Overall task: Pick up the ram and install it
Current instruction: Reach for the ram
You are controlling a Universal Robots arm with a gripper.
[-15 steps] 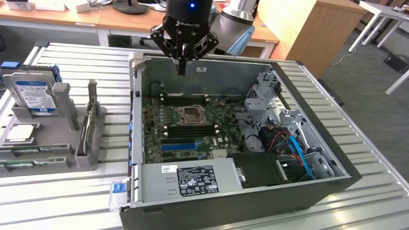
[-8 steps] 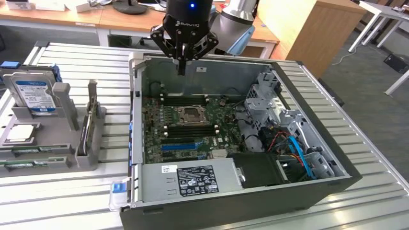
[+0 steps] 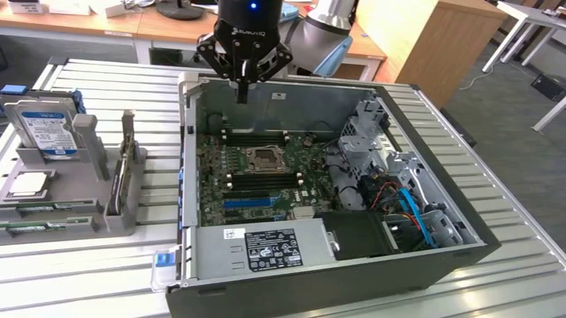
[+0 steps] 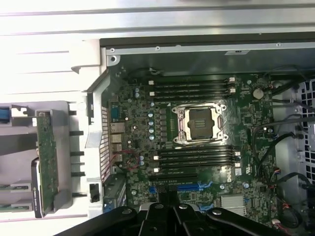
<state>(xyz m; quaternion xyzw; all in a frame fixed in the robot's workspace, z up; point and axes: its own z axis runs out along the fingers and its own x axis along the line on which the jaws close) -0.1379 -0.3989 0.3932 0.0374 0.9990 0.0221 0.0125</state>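
At nine o'clock from the case (image 3: 336,285), spotting the ram (image 3: 124,173) upright in its holder (image 3: 119,215), untouched; further right, finding the gripper (image 3: 241,89) pinched fully shut, empty, hovering at the case's twelve o'clock; likely to jab or tip the ram if lowered shut like that; from the wrist, catching free slots (image 4: 197,160); from outside, reading hover height instead.
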